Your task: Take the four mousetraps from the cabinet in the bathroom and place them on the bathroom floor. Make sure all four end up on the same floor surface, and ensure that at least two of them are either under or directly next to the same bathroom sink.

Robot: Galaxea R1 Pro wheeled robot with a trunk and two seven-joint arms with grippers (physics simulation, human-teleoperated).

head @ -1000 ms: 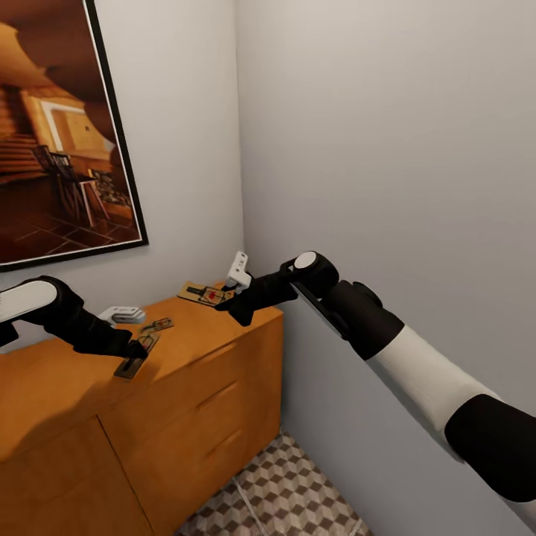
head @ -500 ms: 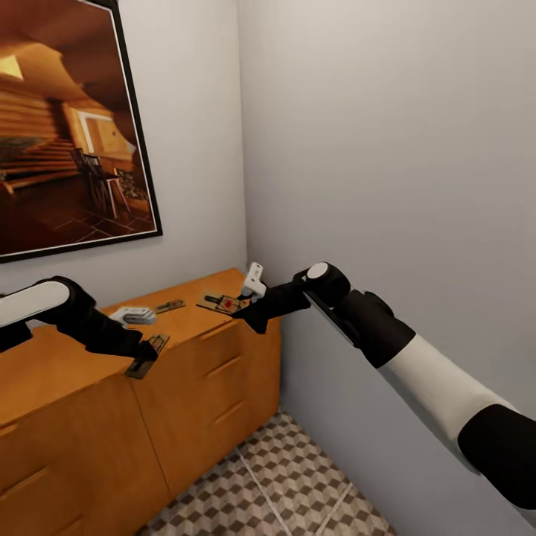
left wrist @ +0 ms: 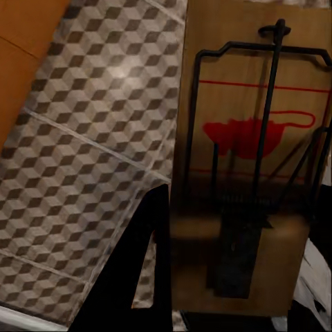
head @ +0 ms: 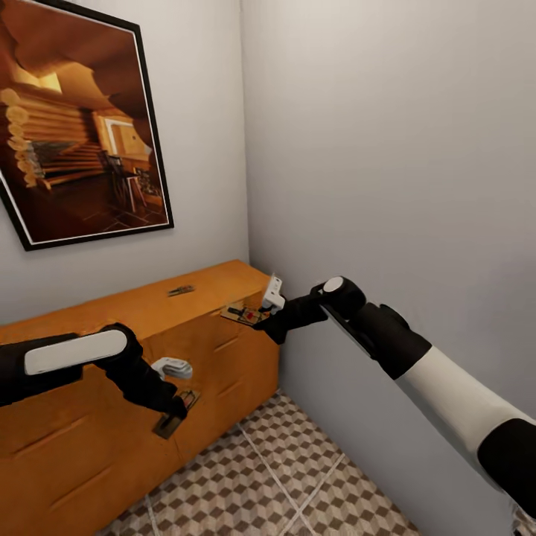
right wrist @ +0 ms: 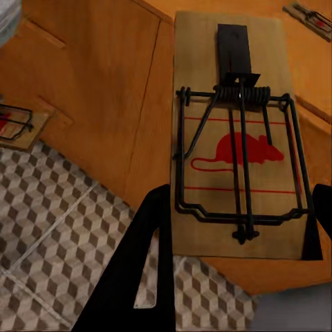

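Now you are drawing both arms back from the long orange-brown wooden cabinet. The head camera is also swinging, so much of the shift is the view's own. Your left gripper is clamping the left-hand mousetrap, a flat brown wooden slab with black wire and a red mouse print. A second ago that gripper was over the cabinet top. It is now hanging in front of the drawer fronts, with the cube-patterned tiled bathroom floor below it.

Your right gripper is pinching the right-hand mousetrap, a matching slab. It is carrying it off the cabinet's end corner, just beside the grey side wall.

That means two traps are leaving the cabinet, and I judge lowering them to the tiles comes next. A third mousetrap is lying on the cabinet top, beyond both grippers and below the black-framed interior picture.

The left wrist view is showing its mousetrap dim and cropped at the edge. The far finger is hiding behind the board, so the grip point is hard to read. The right wrist view is showing its own mousetrap sharply, though the finger beneath is only a dark silhouette.
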